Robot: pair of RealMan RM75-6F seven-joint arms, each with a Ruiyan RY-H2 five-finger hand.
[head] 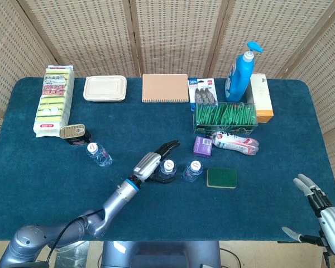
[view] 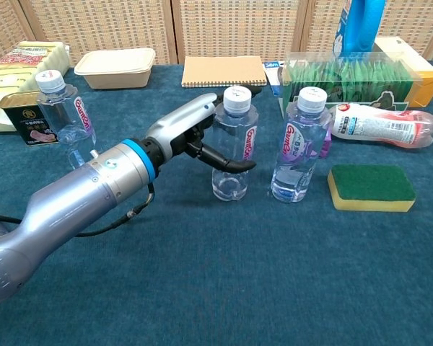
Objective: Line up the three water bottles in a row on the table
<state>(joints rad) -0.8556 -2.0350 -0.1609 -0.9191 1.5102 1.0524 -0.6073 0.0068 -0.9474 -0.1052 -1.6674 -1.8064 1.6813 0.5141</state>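
Observation:
Three clear water bottles with white caps stand upright on the blue table. The left bottle [head: 99, 154] [view: 63, 119] stands apart by a tin can. The middle bottle [head: 167, 167] [view: 234, 155] stands close beside the right bottle [head: 192, 170] [view: 301, 151]. My left hand [head: 152, 161] [view: 191, 133] is at the middle bottle's left side, its fingers stretched out past the bottle and its thumb curving across the front; it no longer wraps the bottle. My right hand [head: 319, 211] hangs open off the table's near right corner, holding nothing.
A green sponge [head: 221, 177] [view: 370, 187] lies right of the bottles. Behind them are a purple packet [head: 202, 146], a lying tube [head: 236, 141], a green-filled box [head: 225, 116] and a blue pump bottle [head: 240, 71]. The tin can [head: 72, 132] sits near the left bottle.

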